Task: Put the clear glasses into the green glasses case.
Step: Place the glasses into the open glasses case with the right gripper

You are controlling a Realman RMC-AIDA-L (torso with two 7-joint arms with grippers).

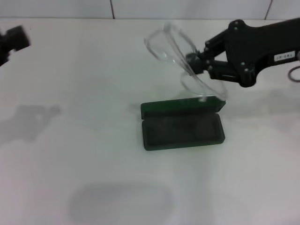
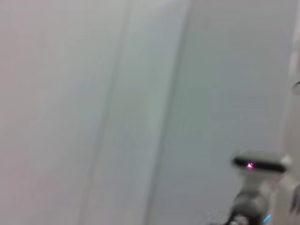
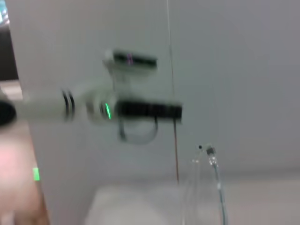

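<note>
The green glasses case (image 1: 182,123) lies open on the white table, its dark lining facing up and its lid toward the back. The clear glasses (image 1: 180,58) hang tilted in the air just above and behind the case. My right gripper (image 1: 194,61) comes in from the right and is shut on the glasses near their middle. One transparent arm of the glasses (image 3: 216,183) shows in the right wrist view. My left gripper (image 1: 13,41) is moving at the far left edge of the head view, away from the case.
The white table (image 1: 84,154) spreads around the case, with a tiled wall at the back. The left arm's shadow falls at the left. The left wrist view shows only wall and a distant device (image 2: 260,164).
</note>
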